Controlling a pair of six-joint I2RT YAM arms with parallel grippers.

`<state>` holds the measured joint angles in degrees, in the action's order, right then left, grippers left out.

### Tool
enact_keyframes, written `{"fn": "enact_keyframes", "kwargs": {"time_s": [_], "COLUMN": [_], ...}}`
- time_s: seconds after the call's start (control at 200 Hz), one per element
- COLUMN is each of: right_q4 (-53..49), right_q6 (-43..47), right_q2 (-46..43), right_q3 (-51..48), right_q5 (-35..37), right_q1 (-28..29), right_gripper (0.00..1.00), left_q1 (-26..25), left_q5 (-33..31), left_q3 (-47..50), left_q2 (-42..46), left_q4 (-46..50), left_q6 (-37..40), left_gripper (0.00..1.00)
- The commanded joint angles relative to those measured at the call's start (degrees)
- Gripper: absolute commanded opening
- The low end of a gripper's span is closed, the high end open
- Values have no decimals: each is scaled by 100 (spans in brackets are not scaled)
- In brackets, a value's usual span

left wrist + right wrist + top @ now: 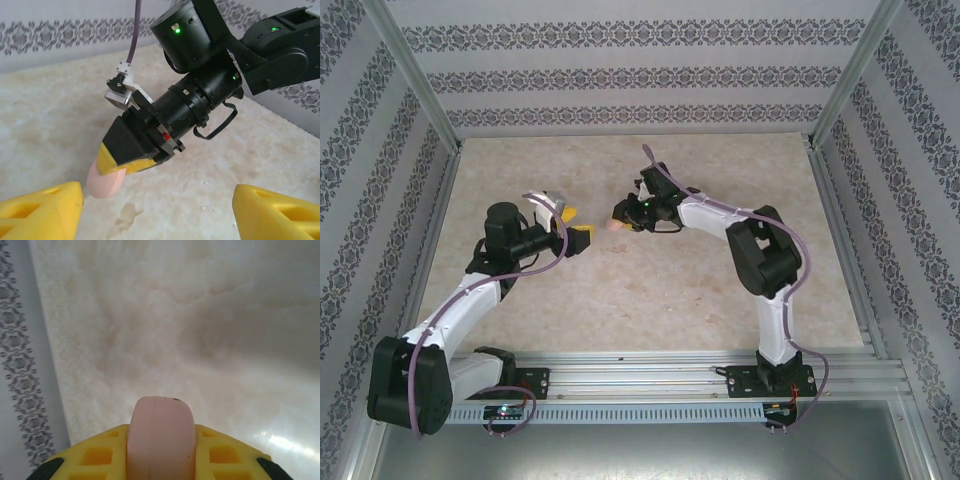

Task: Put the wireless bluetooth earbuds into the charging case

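My right gripper (622,220) is shut on a pale pink oval charging case (613,227) and holds it just above the table's middle. The case's rounded end (160,432) sticks out between the yellow fingers (95,455), and its lid looks closed. In the left wrist view the case (102,182) hangs from the right gripper (114,167), pointing down and to the left. My left gripper (576,222) faces it from the left, open, its yellow fingers (45,207) spread wide with nothing between them. The pink and mint earbuds are out of view.
The beige marbled tabletop (650,290) lies under both grippers. Patterned walls (640,75) and metal frame posts (420,95) close in the back and sides. The right arm's black wrist and cable (210,90) reach in from the upper right of the left wrist view.
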<state>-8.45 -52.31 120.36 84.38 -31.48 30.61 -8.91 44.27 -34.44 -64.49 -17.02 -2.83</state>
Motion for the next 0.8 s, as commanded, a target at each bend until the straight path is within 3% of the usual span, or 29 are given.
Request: {"fn": "enact_keyframes", "kwargs": {"time_s": [0.0, 0.21, 0.33, 0.47, 0.704, 0.794], "right_q4": [-66, -432, -565, -1256, -2309, -2294], "right_q6": [405, 765, 794, 1288, 2315, 2600], "right_q2": [331, 418, 236, -255, -1684, -2293], "right_q3": [376, 154, -43, 44, -34, -386], "right_q5": [-64, 256, 388, 886, 1933, 2298], "right_q1": [-116, -145, -119, -109, -274, -459], "right_gripper": [17, 27, 43, 52, 64, 67], "left_q1": [98, 205, 218, 215, 319, 352], "left_q5": [-237, -446, -487, -763, -1777, -2572], "left_q3": [121, 210, 259, 291, -94, -181], "left_q2": [3, -70, -144, -142, -247, -214], "left_q4": [-54, 6, -182, -279, -54, 35], "left_q6": [16, 93, -41, -70, 80, 253], "left_gripper": [77, 77, 76, 76, 80, 87]}}
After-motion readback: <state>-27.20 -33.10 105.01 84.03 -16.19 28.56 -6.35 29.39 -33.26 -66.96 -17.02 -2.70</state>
